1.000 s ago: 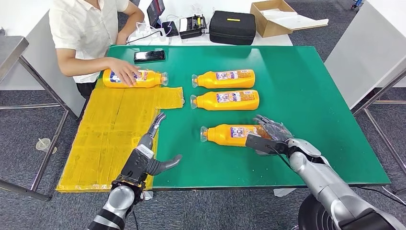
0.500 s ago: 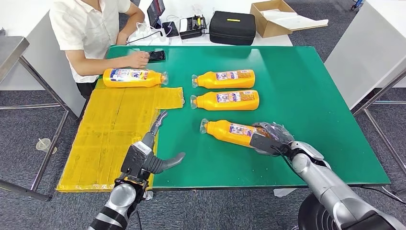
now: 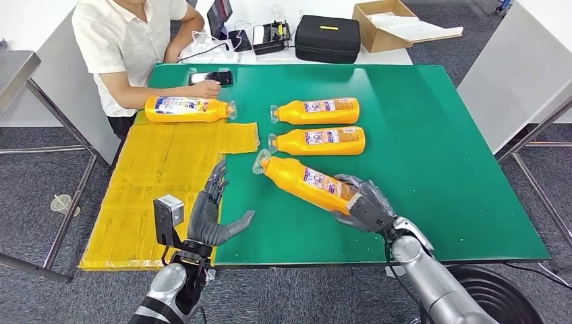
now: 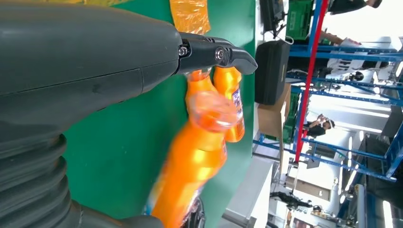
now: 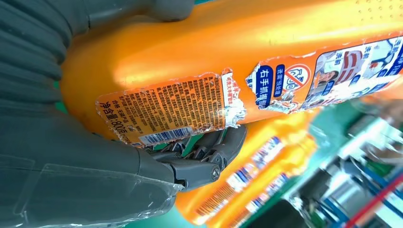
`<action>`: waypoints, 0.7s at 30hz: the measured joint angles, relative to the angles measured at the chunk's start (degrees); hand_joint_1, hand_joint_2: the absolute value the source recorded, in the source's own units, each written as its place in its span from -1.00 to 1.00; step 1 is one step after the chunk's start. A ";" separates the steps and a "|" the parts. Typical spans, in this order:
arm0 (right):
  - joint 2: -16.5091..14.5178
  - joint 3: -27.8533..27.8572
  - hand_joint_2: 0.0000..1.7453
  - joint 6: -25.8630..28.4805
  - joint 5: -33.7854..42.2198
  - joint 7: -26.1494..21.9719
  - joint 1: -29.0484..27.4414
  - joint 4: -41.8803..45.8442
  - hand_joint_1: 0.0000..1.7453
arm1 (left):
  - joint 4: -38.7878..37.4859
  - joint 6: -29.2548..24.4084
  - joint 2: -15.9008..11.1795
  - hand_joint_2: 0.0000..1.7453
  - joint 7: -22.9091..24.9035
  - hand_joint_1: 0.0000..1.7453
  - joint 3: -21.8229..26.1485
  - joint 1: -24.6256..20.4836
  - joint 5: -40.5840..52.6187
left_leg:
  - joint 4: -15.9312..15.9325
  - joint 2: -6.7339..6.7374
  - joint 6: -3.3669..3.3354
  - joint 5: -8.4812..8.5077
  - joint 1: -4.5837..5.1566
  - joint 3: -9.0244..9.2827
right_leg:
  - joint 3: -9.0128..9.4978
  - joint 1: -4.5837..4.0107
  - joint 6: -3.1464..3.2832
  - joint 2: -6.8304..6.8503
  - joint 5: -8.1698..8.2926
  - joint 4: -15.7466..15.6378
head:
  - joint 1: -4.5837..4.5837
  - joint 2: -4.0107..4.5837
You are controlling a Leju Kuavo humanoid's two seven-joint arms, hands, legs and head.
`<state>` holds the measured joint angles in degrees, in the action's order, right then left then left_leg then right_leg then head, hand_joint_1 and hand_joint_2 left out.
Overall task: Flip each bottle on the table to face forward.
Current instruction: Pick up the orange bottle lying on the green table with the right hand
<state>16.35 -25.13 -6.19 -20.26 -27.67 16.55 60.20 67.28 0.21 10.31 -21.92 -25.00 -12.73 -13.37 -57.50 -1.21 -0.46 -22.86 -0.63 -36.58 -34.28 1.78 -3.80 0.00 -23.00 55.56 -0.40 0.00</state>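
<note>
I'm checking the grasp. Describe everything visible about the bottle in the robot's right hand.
The held bottle is orange, glossy plastic with a clear cap at its neck and a torn printed label with a barcode. It lies slanted, cap toward the far left and raised, base gripped by the right hand, whose fingers wrap its lower end. It hangs over the green table.
</note>
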 joint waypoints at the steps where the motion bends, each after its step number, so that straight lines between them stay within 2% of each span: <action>1: -0.41 0.55 1.00 0.00 0.02 -0.01 -0.24 0.52 1.00 | 0.00 0.03 0.04 1.00 0.02 -1.00 0.04 0.06 -0.15 | 0.00 0.00 0.00 0.00 0.01 0.00 | 0.00 0.01 0.00 0.00 0.00 0.00 | 0.01 0.00; 9: -1.86 2.57 1.00 -0.01 0.10 -0.09 -1.41 2.46 1.00 | 0.00 0.20 0.05 1.00 0.14 -1.00 0.28 0.43 -0.54 | -0.01 0.00 -0.01 0.00 0.04 -0.01 | 0.01 0.05 -0.01 0.00 0.01 0.00 | 0.01 0.00; 12: -2.66 3.37 1.00 -0.33 2.00 -1.60 -1.74 2.93 1.00 | 0.00 2.15 0.05 1.00 1.83 -1.00 0.28 0.49 -3.60 | -0.01 0.00 0.00 0.00 0.03 -0.01 | 0.00 0.03 -0.01 0.00 0.01 0.00 | 0.01 0.00; 17: -7.76 5.14 1.00 -1.81 7.13 -4.43 -2.14 5.60 1.00 | -0.30 7.16 0.07 1.00 6.34 -1.00 -1.65 0.38 -10.30 | 0.00 0.08 0.01 0.00 0.00 0.00 | -0.06 -0.01 0.00 -0.05 0.01 0.01 | 0.01 0.00; 21: -12.85 4.62 1.00 -1.58 9.51 -5.70 -3.12 8.08 1.00 | -0.95 7.25 0.33 1.00 5.41 -1.00 -3.72 -0.08 -13.76 | 0.01 0.05 0.01 0.01 -0.03 -0.01 | -0.08 -0.03 0.02 -0.03 -0.01 0.01 | 0.01 0.00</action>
<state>3.50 -20.51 -7.77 -10.75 -33.37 13.43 68.28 66.32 7.46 10.64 -16.52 -28.72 -12.81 -27.12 -57.49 -1.17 -0.45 -22.85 -0.66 -36.59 -34.37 1.75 -3.79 -0.04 -23.01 55.57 -0.40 0.00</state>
